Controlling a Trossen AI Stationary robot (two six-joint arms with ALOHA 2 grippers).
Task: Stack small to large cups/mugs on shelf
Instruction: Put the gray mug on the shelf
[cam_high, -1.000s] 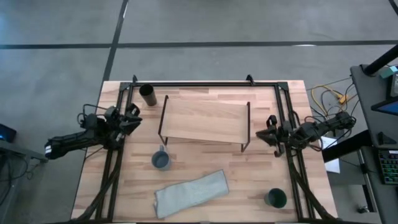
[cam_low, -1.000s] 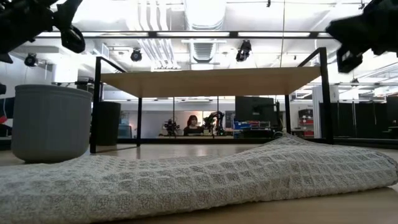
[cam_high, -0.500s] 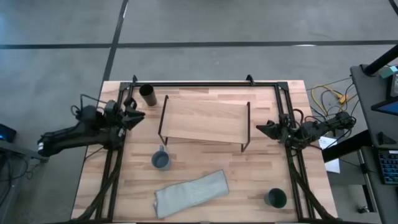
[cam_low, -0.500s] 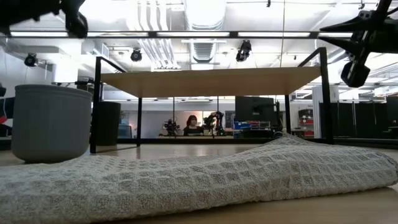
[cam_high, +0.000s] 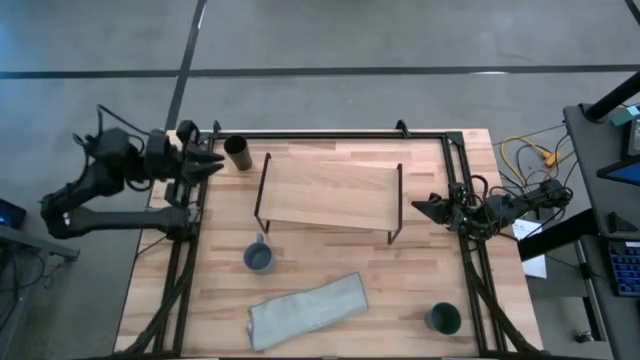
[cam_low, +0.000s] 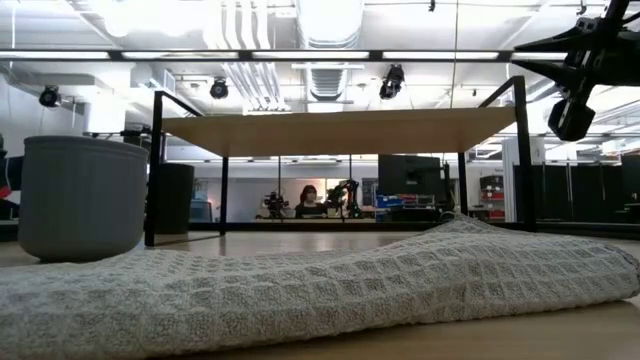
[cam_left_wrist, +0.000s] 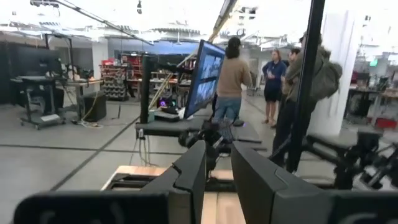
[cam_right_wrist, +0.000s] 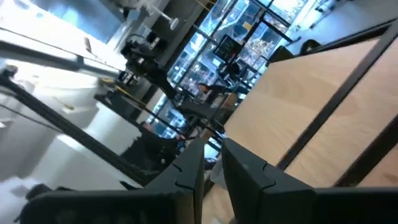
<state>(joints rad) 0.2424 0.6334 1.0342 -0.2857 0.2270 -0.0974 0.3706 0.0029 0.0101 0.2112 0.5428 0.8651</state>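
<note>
The light-wood shelf (cam_high: 328, 193) stands on its black wire legs in the middle of the table; it also shows in the low view (cam_low: 345, 130). A taller black cup (cam_high: 238, 152) stands at the far left. A grey-blue mug (cam_high: 259, 257) stands in front of the shelf, and shows in the low view (cam_low: 82, 197). A dark teal-green cup (cam_high: 443, 319) stands at the near right. My left gripper (cam_high: 214, 165) is slightly open and empty, raised just left of the black cup. My right gripper (cam_high: 419, 208) is slightly open and empty, raised beside the shelf's right end.
A folded grey waffle towel (cam_high: 307, 310) lies near the table's front edge and fills the low view's foreground (cam_low: 320, 280). Black frame rails (cam_high: 185, 260) run along the table's left, right and far sides. People stand in the room beyond (cam_left_wrist: 236, 78).
My left gripper has gone up and toward the table's far left corner, ending beside the black cup and out of the low view. My right gripper turned its fingers toward the shelf early on, and is moving now. The cups and towel have not moved.
</note>
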